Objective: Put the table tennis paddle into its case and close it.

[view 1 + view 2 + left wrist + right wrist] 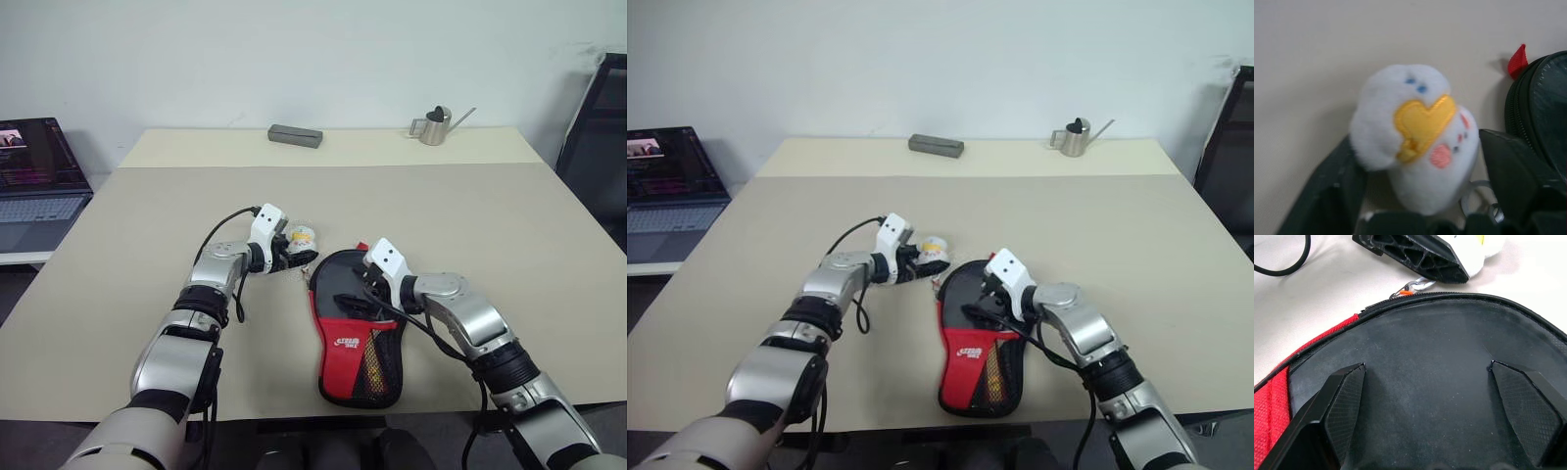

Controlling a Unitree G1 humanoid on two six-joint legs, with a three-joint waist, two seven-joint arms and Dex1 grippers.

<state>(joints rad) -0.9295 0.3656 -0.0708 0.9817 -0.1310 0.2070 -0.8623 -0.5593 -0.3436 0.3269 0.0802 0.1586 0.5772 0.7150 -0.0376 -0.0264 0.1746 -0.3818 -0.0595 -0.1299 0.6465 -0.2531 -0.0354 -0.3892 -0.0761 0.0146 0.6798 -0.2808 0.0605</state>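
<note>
Left gripper has its half-open fingers around the zipper charm, mid-frame beside the case; right gripper gapes wide, empty, over the case.

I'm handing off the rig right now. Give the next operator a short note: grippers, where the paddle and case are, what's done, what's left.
Left gripper: fingers on either side of the white plush zipper charm, at the case's far left edge; not clearly clamped yet.
Right gripper: open, fingers spread over the case's black top, steadying it.
Case lies on the table, red panel and mesh pocket toward the robot.
Table tennis paddle: I cannot tell whether it is inside the case.
Done: charm reached.
Left: close on the charm, pull the zipper around and confirm the case is closed.
</note>
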